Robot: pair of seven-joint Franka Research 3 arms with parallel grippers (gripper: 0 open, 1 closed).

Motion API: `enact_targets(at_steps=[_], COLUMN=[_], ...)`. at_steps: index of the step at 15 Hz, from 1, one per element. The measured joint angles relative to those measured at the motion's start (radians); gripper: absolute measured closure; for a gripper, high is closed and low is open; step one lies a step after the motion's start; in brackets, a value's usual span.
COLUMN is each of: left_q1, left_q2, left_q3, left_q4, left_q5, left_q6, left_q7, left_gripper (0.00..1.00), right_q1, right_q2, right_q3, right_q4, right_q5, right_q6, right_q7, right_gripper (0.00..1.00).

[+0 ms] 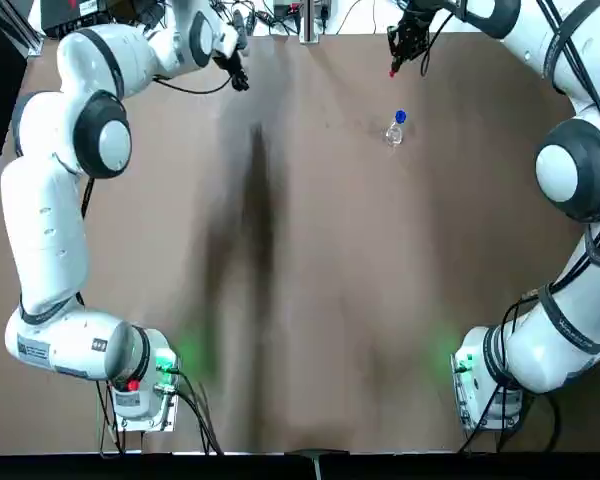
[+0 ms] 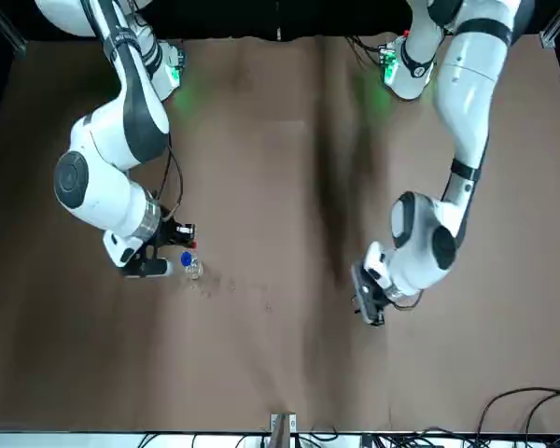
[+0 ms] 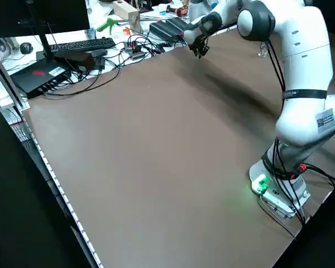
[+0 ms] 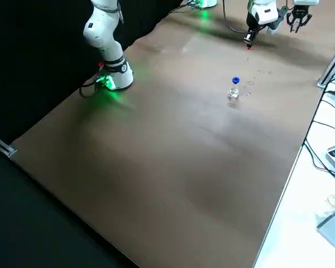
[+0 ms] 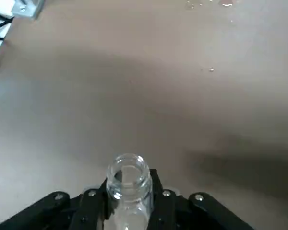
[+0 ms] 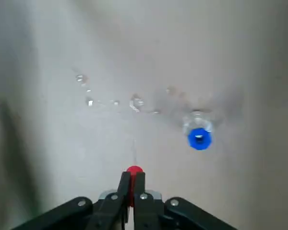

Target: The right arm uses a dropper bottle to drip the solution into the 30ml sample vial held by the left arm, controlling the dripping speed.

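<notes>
While the vial [image 5: 128, 184] sits upright between the left gripper's [image 5: 129, 211] closed fingers, mouth open and facing up, it hangs above the table [image 1: 310, 300] at the far left, well apart from everything else.

The red dropper top [image 6: 133, 171] is pinched in the right gripper [image 6: 133, 194], fingers shut down to its width, thin glass tip pointing ahead. That gripper hovers at the far right of the table. The bottle [image 1: 397, 128] itself, blue collar on, stands on the table just near of the right gripper, uncapped, with a few spilled drops [image 6: 134, 102] beside it.

Judgement: the dropper is on its way back; the two grippers are moving apart to set their things down.

To drip well:
- bring dropper and vial together over the middle, vial kept level
- stop the tip directly above the vial mouth, close but not touching the rim
- keep the dropper vertical so drops fall straight
- squeeze the red bulb gently, in small steps, one drop at a time

Risk: the mouth is narrow; any sideways offset adds to the wet patch.
</notes>
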Motion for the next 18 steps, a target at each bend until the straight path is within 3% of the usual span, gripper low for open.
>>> enact_targets(at_steps=[8, 9, 12, 18], left_q1=[0.239, 0.282, 0.345, 0.419], left_q2=[0.029, 0.044, 0.067, 0.126], left_q3=[-0.101, -0.105, -0.105, -0.107], left_q4=[0.0, 0.0, 0.0, 0.001], left_q5=[-0.253, -0.342, -0.467, -0.588], left_q6=[-0.037, -0.085, -0.166, -0.248], left_q7=[0.331, 0.444, 0.615, 0.841], left_gripper=[0.7, 0.7, 0.7, 0.7], right_q1=[-0.002, -0.002, -0.003, -0.008], right_q2=[-0.003, -0.003, -0.003, 0.003], right_q3=[-0.036, -0.039, -0.042, -0.044], right_q4=[-0.014, -0.014, -0.014, -0.016], right_q5=[-0.065, -0.081, -0.096, -0.097], right_q6=[-0.04, -0.04, -0.04, -0.04], right_q7=[0.033, 0.036, 0.038, 0.041], right_gripper=[0.94, 0.94, 0.94, 0.96])
